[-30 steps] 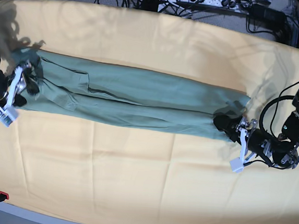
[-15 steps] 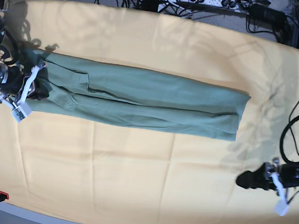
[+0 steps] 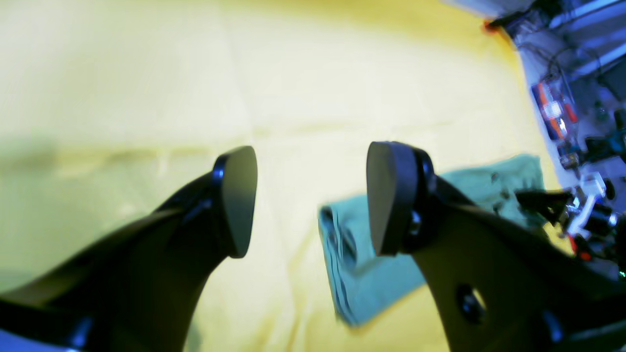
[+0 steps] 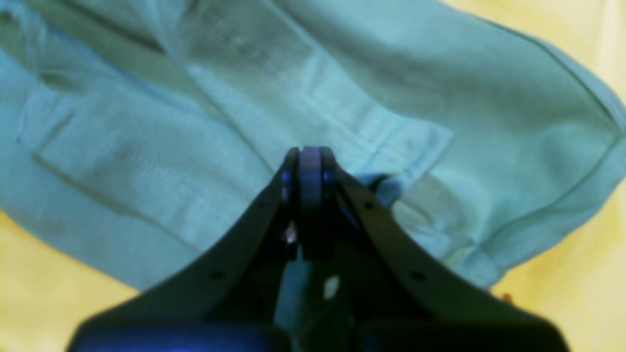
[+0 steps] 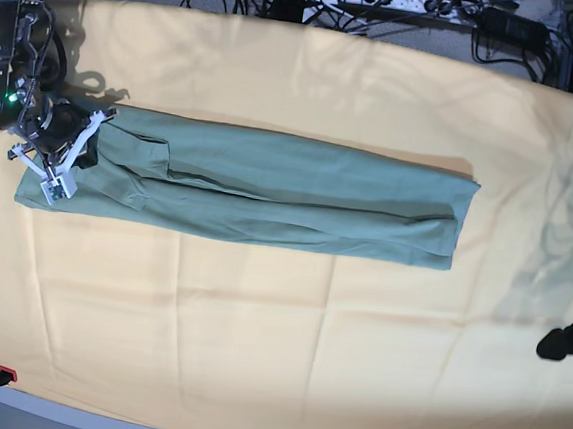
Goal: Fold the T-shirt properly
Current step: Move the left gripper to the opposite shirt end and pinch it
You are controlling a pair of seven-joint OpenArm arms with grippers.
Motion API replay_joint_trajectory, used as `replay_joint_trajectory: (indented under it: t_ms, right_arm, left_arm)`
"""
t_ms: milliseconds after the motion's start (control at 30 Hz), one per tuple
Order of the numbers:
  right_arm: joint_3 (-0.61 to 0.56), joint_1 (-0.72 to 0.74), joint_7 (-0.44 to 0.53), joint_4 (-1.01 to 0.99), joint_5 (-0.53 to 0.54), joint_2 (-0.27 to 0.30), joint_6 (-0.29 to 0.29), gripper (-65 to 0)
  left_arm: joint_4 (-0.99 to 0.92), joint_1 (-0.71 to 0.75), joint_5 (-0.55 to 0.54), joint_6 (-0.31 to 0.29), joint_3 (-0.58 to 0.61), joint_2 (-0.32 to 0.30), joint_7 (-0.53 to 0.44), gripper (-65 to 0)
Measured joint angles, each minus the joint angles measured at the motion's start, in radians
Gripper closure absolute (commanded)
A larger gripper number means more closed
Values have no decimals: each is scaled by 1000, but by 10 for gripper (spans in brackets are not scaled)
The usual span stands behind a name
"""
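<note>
Base view: shirt (image 5: 269, 188) lying as a long narrow strip across the cloth (image 5: 254, 352), sides already folded in, ready for an end-to-end fold. Right gripper (image 4: 303, 161) over the sleeve end, jaws pressed together; cannot tell whether any fabric sits pinched between them. Left gripper (image 3: 310, 195) well off the hem end, near the cloth's edge, jaws wide and empty, likely clearing room for the lengthwise fold.

Black arms with flat dark-grey padded fingers (image 3: 238, 195), white brackets and a green light
</note>
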Motion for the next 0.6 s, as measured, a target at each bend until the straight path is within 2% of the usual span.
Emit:
replay_joint_trajectory:
  t_ms: [133,333,600]
  right_arm:
    - [1,0,-1,0,-7,-21,0,0]
    - [3,0,3,0,-7,-21,0,0]
    - [3,0,3,0,-7,-21,0,0]
  left_arm:
    - [0,103,-44,0,2,4,18,-373]
    - [0,245,-44,0,3,16,17,-373]
    - [0,341,-43,0,3,74,31,-373]
